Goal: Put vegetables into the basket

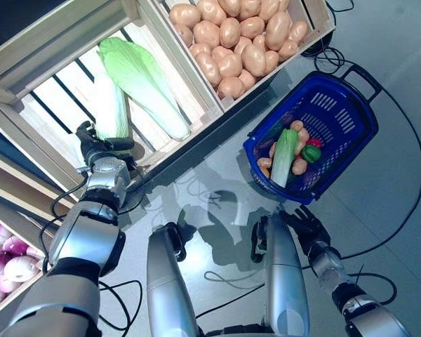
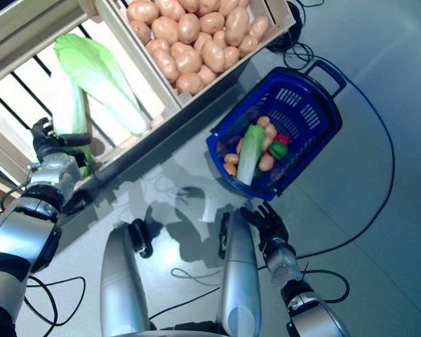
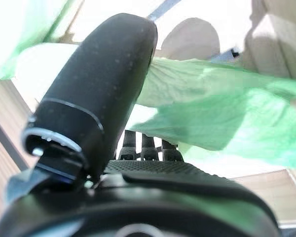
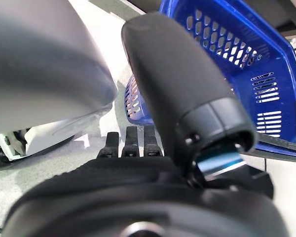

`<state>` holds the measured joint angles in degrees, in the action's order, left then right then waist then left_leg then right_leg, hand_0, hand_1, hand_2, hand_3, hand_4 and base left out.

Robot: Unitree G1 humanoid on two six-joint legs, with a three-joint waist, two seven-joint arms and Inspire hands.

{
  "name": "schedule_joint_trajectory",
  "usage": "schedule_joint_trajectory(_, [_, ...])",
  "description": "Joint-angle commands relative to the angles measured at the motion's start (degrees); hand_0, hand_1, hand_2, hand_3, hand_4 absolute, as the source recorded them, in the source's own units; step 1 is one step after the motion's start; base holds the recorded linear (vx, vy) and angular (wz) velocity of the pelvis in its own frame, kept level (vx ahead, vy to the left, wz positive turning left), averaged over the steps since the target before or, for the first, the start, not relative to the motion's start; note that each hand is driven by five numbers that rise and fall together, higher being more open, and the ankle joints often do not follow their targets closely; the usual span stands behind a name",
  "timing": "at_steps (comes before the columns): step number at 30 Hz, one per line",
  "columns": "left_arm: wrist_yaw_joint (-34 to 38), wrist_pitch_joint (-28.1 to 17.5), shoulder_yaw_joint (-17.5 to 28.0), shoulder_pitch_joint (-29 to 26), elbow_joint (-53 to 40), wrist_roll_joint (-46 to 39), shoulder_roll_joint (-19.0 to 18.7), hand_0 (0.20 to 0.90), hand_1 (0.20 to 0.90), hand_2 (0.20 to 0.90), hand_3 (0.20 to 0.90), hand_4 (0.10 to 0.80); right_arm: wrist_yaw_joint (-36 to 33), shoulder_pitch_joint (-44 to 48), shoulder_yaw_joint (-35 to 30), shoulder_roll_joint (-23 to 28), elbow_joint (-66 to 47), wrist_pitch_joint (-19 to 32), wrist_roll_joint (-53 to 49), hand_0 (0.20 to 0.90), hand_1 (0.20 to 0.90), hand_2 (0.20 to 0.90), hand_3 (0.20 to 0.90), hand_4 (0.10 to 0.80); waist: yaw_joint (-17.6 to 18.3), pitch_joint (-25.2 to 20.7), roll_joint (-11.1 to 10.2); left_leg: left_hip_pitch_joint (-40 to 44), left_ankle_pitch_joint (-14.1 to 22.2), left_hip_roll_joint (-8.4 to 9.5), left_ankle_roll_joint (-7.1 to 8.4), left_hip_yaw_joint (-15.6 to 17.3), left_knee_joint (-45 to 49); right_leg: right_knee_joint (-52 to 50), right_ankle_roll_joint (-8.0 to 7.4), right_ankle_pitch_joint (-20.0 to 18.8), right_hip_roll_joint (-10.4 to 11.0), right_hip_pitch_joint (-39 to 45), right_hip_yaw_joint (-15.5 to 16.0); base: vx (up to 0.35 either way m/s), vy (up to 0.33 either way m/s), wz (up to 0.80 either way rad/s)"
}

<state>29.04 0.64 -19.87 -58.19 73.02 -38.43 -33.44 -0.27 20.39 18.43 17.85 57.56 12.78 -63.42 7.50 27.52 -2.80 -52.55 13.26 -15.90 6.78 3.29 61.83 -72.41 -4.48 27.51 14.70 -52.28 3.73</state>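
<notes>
In the left eye view the blue basket [image 1: 316, 133] stands on the floor to the right, already part filled: a long pale cabbage [image 1: 284, 157] lies in it among a few potatoes, something red and something green. So some of the task is done. To the left, the wooden crate [image 1: 161, 53] holds two more Chinese cabbages [image 1: 144, 81] in one compartment, and the compartment to the right of it is heaped with potatoes [image 1: 238, 38]. The left hand [image 1: 98, 149] reaches into the cabbage compartment at the near end of the left-hand cabbage. The right hand [image 1: 307, 228] hangs low and near, just short of the basket, with nothing in it.

The right eye view shows the same layout; the left hand [image 2: 50, 144] sits against the near end of the cabbage, which lies in the crate, not yet lifted.

In the left wrist view green leaf fills the space past the thumb [image 3: 96, 94], and the short row of fingers [image 3: 148, 148] shows beyond the palm. Thumb and fingers look to be on opposite sides of the leaf, but they have not yet closed on it.

In the right wrist view the fingers [image 4: 130, 143] are straight and relaxed, holding nothing, with the basket wall just beyond.

My judgement: the task is midway, with a cabbage pick-up in hand and plenty of vegetables left.
</notes>
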Motion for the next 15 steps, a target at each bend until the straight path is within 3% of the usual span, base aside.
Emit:
schedule_joint_trajectory(1, [-5.88, 4.02, -1.79, 4.71, 1.38, -3.59, 3.90, 0.300, 0.300, 0.300, 0.300, 0.400, -1.38, -0.23, -1.58, 2.04, -3.18, 2.61, -1.13, 0.900, 0.900, 0.900, 0.900, 0.800, 0.61, -0.35, 0.05, 3.88, 7.62, -0.38, -2.62, 0.26, 0.81, 7.94, -0.37, -6.86, 1.49, 2.14, -1.13, 0.000, 0.000, 0.00])
schedule_joint_trajectory(11, [-8.72, 3.08, -1.29, 4.92, -0.08, -5.37, 2.84, 0.300, 0.300, 0.300, 0.300, 0.400, 0.98, -0.49, -2.24, 2.15, -2.73, 0.93, -5.58, 0.900, 0.900, 0.900, 0.900, 0.800, 0.84, -1.21, 0.63, 7.53, 6.52, -0.60, -2.66, 1.17, -2.94, 10.55, -0.08, -7.00, 1.32, 5.52, -1.15, 0.000, 0.000, 0.00])
schedule_joint_trajectory(15, [-9.76, 2.35, -1.06, 6.07, -0.39, -5.20, 2.80, 0.300, 0.300, 0.300, 0.300, 0.400, 2.59, -1.42, -2.42, 1.53, -3.20, 2.62, -5.36, 0.900, 0.900, 0.900, 0.900, 0.800, 0.89, -2.51, 0.86, 11.07, 5.63, -0.75, -2.71, 2.29, -6.15, 13.09, -0.06, -7.41, 1.25, 8.71, -0.69, 0.008, 0.011, -0.02])
